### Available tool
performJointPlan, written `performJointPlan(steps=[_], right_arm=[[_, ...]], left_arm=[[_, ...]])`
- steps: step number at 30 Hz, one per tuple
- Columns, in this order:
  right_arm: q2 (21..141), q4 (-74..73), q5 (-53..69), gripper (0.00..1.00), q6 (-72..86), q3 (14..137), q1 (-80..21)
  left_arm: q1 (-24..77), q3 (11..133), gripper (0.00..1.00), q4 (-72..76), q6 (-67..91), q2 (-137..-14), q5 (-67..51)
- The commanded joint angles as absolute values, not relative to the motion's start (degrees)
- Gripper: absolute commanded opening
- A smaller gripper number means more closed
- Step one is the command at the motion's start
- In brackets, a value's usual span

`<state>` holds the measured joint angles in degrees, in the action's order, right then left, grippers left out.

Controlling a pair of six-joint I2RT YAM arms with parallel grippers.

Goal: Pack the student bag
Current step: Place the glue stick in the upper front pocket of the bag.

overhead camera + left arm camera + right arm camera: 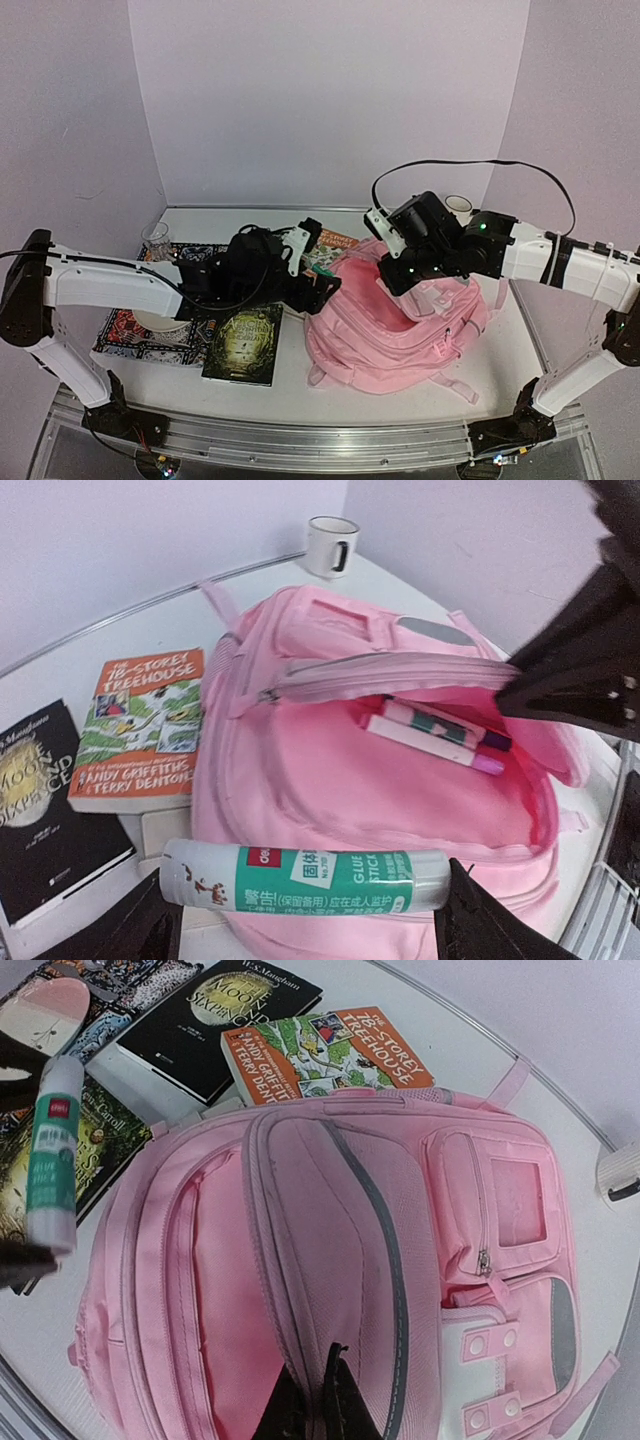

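Note:
The student bag (400, 335) is a big pink backpack lying on the table right of centre. Its main compartment (440, 770) gapes open, with two pens (430, 735) inside. My right gripper (325, 1385) is shut on the edge of the bag's front flap (330, 1260) and holds it up; it also shows as a black shape (575, 670) in the left wrist view. My left gripper (308, 895) grips a green and white glue stick (300, 880) end to end, just in front of the bag's opening. The glue stick (55, 1150) hangs beside the bag's left side.
A white mug (458, 205) stands at the back right. Left of the bag lie an orange Treehouse book (140, 730), a black book (40, 800) and a green-covered book (245, 345). A glass (157, 238) and a patterned mat (125, 335) sit far left.

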<state>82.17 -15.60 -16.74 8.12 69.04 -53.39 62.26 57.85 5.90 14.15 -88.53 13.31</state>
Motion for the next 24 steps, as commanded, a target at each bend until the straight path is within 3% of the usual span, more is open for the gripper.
performJointPlan(steps=[1, 14, 24], right_arm=[[81.1, -11.3, -15.9, 0.0, 7.3, 73.7, -53.7], [82.1, -11.2, -14.2, 0.0, 7.5, 74.7, -53.7], [82.9, -9.7, -12.3, 0.0, 8.2, 73.9, -53.7]], left_arm=[[65.9, 60.7, 0.78, 14.8, 3.3, -91.3, 12.8], [67.7, 66.0, 0.8, 24.2, -4.9, -101.4, 12.8], [67.7, 67.7, 0.89, 27.8, -6.8, -105.6, 14.5]])
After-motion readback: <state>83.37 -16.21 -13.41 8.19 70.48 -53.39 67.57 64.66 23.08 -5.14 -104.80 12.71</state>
